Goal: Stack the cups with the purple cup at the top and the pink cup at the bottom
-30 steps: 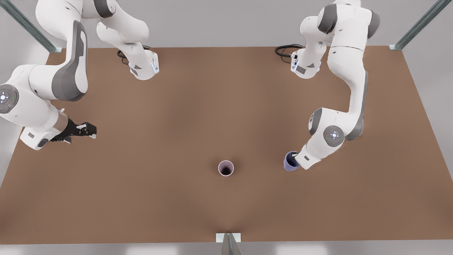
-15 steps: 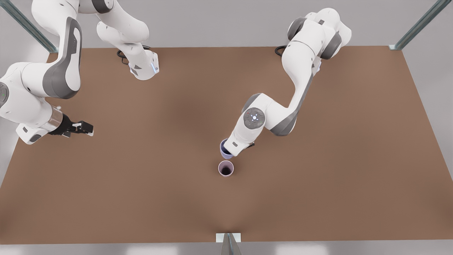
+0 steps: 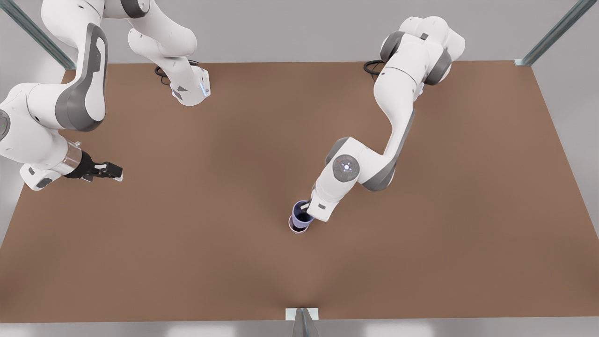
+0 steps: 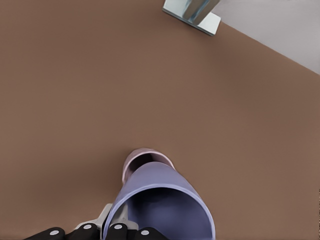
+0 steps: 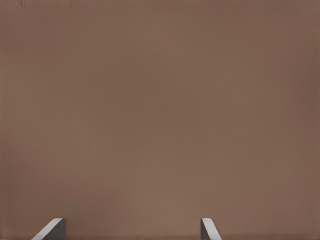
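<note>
- Brown table (image 3: 196, 262) spreads bare around the work.
- Near its middle, the purple cup (image 3: 302, 215) now hangs over the pink cup (image 3: 294, 229), having swung in from the front view's right within a second.
- Left gripper (image 3: 310, 207) pinches its rim; lowering and release likely remain.
- Farther off, the right gripper (image 3: 112, 171) waits, fingers (image 5: 209, 229) spread wide.

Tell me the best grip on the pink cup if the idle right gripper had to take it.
Probably the pink cup's bare lower wall, from the front view's left: the purple cup, held by the left gripper, covers its mouth. The right gripper waits open.
</note>
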Controlling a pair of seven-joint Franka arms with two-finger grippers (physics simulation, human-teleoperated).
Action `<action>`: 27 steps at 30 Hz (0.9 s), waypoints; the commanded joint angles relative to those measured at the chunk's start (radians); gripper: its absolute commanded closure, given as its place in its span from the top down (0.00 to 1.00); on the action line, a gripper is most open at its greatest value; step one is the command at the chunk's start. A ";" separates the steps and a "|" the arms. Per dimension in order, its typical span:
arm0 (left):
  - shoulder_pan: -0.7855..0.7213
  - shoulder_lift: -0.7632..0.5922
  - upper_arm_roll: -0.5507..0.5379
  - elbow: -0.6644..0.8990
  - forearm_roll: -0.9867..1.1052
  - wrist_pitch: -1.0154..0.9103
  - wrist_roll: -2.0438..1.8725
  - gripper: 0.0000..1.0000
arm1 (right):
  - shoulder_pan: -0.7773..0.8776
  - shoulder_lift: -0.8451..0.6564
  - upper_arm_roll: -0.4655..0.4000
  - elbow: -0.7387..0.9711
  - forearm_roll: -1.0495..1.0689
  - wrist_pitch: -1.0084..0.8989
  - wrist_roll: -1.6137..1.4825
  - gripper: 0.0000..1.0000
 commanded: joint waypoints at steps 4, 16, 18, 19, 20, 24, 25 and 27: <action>-0.014 0.017 -0.001 0.001 -0.007 0.059 -0.178 0.21 | -0.002 -0.001 0.000 0.000 0.002 0.000 0.030 1.00; -0.012 0.033 -0.001 -0.009 -0.007 0.046 -0.173 0.21 | -0.012 0.000 0.000 0.000 0.004 0.000 0.018 1.00; -0.014 0.034 0.001 -0.013 -0.005 0.046 -0.173 0.21 | -0.015 -0.001 0.000 0.000 0.004 -0.002 0.018 1.00; -0.012 0.034 0.001 -0.013 -0.004 0.045 -0.173 0.21 | -0.015 0.000 0.000 0.000 0.004 -0.002 0.016 1.00; -0.014 0.034 0.001 -0.022 -0.004 0.051 -0.175 0.21 | -0.015 0.000 0.000 -0.001 0.004 -0.002 0.016 1.00; -0.015 0.044 0.001 -0.025 -0.004 0.057 -0.175 0.21 | -0.015 0.000 0.000 0.000 0.004 -0.002 0.016 1.00; -0.015 0.044 0.001 -0.025 -0.004 0.057 -0.175 0.21 | -0.015 0.000 0.000 0.000 0.004 -0.002 0.016 1.00; -0.018 0.048 0.001 -0.026 -0.004 0.057 -0.175 0.21 | -0.015 0.000 0.000 0.000 0.004 0.000 0.016 1.00</action>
